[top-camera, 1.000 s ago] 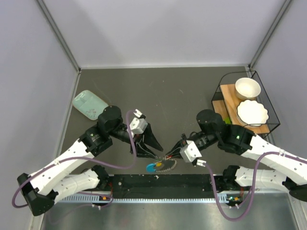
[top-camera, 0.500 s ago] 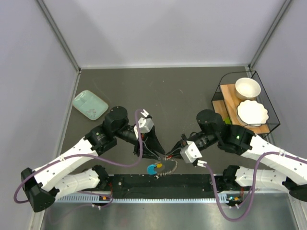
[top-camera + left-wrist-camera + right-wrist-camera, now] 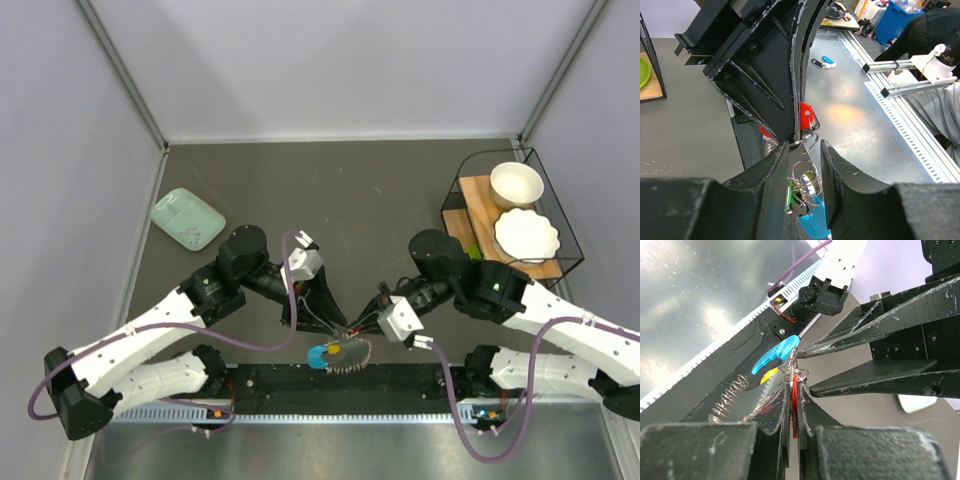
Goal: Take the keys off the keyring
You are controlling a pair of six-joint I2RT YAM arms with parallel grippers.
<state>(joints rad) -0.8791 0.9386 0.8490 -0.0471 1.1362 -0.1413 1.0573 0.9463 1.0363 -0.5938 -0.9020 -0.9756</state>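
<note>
Clamping the red key (image 3: 805, 115), the right gripper (image 3: 794, 390) anchors the keyring (image 3: 775, 354). The left gripper (image 3: 804, 150), jaws apart, straddles the wire rings (image 3: 807, 176); next it must close on one.

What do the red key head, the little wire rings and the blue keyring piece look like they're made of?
The red key head looks like smooth moulded plastic: even colour, soft sheen. The little wire rings look like polished metal: thin, silvery, bright glints. The bright blue keyring piece seems plastic or rubber, matt and saturated; which one is unclear.
</note>
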